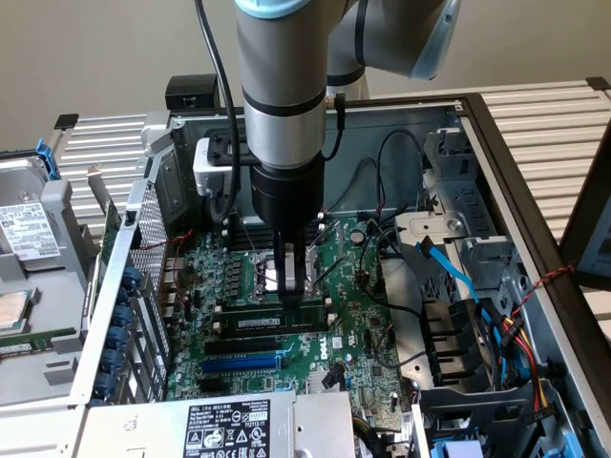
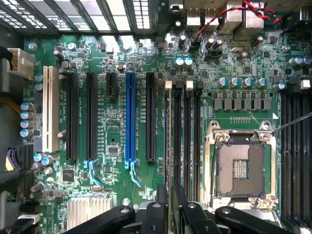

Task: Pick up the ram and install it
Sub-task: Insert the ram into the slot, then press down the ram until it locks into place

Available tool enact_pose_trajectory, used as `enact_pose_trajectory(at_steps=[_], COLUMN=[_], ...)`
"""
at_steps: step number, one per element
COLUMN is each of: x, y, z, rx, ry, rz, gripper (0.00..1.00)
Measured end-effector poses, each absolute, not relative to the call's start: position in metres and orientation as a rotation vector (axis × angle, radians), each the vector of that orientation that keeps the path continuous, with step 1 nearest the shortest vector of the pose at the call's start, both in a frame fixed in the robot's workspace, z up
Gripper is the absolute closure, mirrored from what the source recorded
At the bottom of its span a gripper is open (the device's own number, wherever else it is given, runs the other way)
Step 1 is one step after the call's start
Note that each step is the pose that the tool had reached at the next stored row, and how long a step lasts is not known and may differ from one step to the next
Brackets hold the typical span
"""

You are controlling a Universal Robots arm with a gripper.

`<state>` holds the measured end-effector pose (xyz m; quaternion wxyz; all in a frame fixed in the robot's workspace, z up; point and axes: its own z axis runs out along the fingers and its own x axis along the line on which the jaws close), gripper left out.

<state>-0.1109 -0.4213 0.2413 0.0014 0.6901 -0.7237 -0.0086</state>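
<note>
Gripper [image 1: 294,291] [image 2: 169,195] of the robot arm [image 1: 282,86] reaches straight down into an open computer case [image 1: 496,162], its two fingers [image 2: 160,204] drawn close together and clamped on the upper edge of the ram [image 1: 272,324] [image 2: 168,146]. The stick stands upright in the memory slot farthest from the empty processor socket [image 2: 241,165], white label facing the exterior view's camera. Just beside it run a black expansion slot [image 2: 150,117] and a blue slot [image 1: 243,363] [image 2: 130,117] on the green motherboard [image 1: 358,329] [image 2: 112,58]. Farther off, blue and black cables [image 1: 449,267] cross the drive bays on the exterior view's right.
</note>
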Motion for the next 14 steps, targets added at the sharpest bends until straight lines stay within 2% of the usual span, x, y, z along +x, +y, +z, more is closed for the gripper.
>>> enact_pose_trajectory(at_steps=[6, 7, 14], x=[-0.1109, -0.1109, -0.1109], y=[-0.4213, -0.4213, -0.4213], z=[0.2414, 0.2414, 0.2414], rx=[2.166, 2.166, 2.166], ry=[-2.271, -2.271, -2.271], rz=[-0.027, -0.027, -0.027], gripper=[0.82, 0.89, 0.89])
